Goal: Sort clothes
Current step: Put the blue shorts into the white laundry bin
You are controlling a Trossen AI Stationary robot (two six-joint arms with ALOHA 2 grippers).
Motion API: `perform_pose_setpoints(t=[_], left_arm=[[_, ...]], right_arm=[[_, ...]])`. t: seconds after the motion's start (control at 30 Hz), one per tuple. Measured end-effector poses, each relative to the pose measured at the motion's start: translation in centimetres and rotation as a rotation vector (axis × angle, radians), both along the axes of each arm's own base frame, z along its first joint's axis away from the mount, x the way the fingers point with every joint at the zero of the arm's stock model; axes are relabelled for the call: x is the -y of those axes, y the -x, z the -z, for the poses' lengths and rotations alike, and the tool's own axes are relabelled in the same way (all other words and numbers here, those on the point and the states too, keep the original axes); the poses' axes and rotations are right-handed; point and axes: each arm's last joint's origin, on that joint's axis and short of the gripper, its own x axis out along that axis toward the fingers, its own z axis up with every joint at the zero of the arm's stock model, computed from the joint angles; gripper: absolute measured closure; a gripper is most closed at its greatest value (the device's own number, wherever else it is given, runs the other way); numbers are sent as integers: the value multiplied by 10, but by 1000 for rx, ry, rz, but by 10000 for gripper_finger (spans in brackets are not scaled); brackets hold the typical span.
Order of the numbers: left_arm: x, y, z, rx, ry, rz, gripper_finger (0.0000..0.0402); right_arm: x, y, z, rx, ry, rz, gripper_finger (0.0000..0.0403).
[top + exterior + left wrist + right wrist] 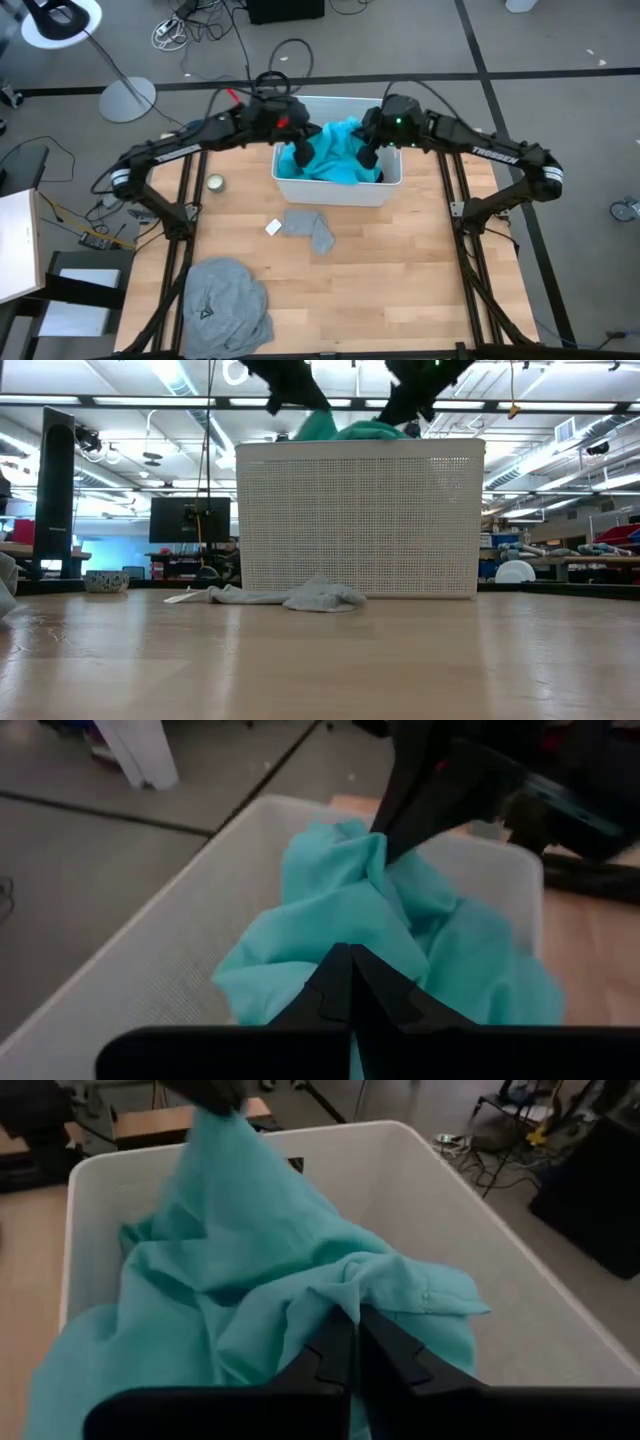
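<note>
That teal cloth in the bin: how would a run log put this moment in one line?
left claw: shut on teal cloth | right claw: shut on teal cloth | cloth: over bin | grey shirt, sock: on table

Left tool [350,982] pinching turquoise garment [330,910]

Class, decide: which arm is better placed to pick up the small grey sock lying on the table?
Probably the left. Both grippers, left and right, pinch the turquoise garment over the white plastic bin; the grey sock lies slightly left.

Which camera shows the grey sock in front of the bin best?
The high view: the grey sock lies whole, flat on the table. The low view shows it edge-on; neither wrist view shows it.
</note>
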Motion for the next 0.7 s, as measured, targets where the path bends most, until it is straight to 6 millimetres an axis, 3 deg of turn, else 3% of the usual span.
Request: perform_pose_setpoints(t=[0.17,0.4,0.53,0.7], left_arm=[[-16,-16,25,-58,67,-44,374],[-35,-22,46,-82,172,-109,294],[-34,-15,38,-71,175,-101,256],[-21,7,21,-95,196,-82,237]], right_arm=[[8,-3,33,66,-84,66,357],[19,7,72,58,-268,149,277],[18,13,60,48,-262,149,242],[9,28,18,59,-228,122,219]])
